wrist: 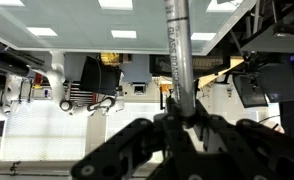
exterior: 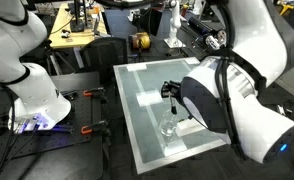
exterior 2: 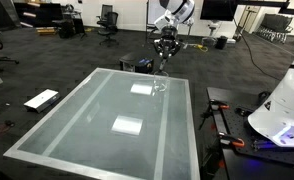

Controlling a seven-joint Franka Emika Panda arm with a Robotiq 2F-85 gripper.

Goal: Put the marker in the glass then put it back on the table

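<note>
The table (exterior: 137, 115) has a pale frosted top with white reflections of ceiling lights and also shows in the other exterior view (exterior 2: 87, 125). The clear glass (exterior: 168, 127) stands upright on it near one edge (exterior 2: 159, 86). My gripper (exterior: 172, 93) hangs above the glass (exterior 2: 165, 52), shut on the marker. In the wrist view the gripper (wrist: 182, 120) grips the thin pale grey marker (wrist: 176, 50), which sticks out straight from between the fingers. In both exterior views the marker's free end (exterior: 173, 104) (exterior 2: 165, 66) points down toward the glass. The glass is hidden in the wrist view.
My white arm (exterior: 249, 95) fills the foreground beside the table. Another white robot base (exterior: 37, 100) stands by the table with orange clamps near it. A wooden workbench (exterior: 82, 35) is behind. A white robot base (exterior 2: 282, 112) and a white box on the floor (exterior 2: 42, 99) flank the table.
</note>
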